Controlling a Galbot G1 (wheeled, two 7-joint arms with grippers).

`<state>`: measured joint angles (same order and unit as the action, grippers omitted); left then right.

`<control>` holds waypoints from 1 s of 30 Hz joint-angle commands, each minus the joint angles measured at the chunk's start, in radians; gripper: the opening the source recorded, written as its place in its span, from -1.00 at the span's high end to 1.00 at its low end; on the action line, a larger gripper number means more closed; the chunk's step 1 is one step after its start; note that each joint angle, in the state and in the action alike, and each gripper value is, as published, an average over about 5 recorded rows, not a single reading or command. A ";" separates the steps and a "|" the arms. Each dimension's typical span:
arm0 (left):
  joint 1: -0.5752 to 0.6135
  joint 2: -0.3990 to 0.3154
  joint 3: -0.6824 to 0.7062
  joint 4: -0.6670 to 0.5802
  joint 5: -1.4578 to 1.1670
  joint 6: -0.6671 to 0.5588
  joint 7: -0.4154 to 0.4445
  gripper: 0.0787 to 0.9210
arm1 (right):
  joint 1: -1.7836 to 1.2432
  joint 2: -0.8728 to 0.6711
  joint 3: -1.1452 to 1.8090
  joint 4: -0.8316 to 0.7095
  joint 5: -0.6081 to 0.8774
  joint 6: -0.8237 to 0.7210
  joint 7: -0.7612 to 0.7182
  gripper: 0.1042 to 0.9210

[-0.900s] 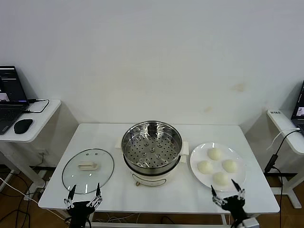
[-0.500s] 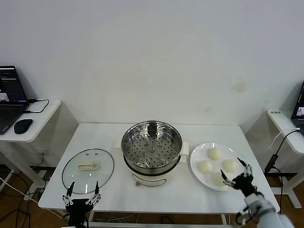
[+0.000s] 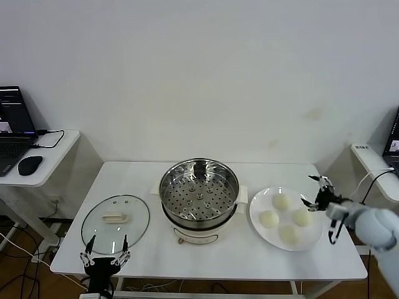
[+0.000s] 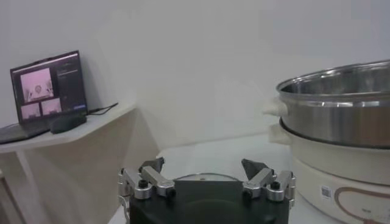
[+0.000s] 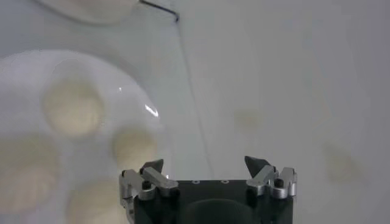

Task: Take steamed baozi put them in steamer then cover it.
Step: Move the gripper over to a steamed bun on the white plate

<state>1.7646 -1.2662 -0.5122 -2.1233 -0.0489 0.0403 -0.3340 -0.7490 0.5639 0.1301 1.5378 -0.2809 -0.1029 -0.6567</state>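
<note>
Right gripper (image 3: pixel 317 190) beside 4 baozi (image 3: pixel 282 201)

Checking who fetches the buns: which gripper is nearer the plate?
Right. The right gripper hovers open at the plate's far right rim; the left gripper waits open by the table's near-left edge.

On a white table (image 3: pixel 206 249) an uncovered steamer (image 3: pixel 199 198) is flanked by a glass lid (image 3: pixel 115 223) and a plate (image 3: pixel 286 218) of four buns (image 3: pixel 282 201) — the right gripper (image 3: pixel 317 190) held spread beside the plate, the left gripper (image 3: pixel 105 258) spread at the table's near edge.
</note>
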 commanded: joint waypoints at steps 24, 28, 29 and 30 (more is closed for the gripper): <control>-0.008 0.009 -0.026 -0.004 0.005 0.002 -0.004 -0.77 | 0.738 0.230 -0.837 -0.550 0.064 0.075 -0.367 -0.76; -0.005 0.007 -0.035 -0.005 0.004 0.000 -0.004 -0.77 | 0.732 0.267 -0.832 -0.593 0.038 0.082 -0.356 -0.76; -0.004 0.006 -0.037 -0.005 0.004 0.000 -0.003 -0.77 | 0.731 0.275 -0.831 -0.602 0.032 0.082 -0.354 -0.76; -0.004 0.006 -0.039 -0.005 0.004 -0.001 -0.003 -0.77 | 0.729 0.284 -0.828 -0.613 0.022 0.083 -0.350 -0.76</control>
<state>1.7612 -1.2617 -0.5505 -2.1282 -0.0454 0.0394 -0.3375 -0.0726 0.7623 -0.6403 1.0353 -0.2252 -0.0302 -0.9918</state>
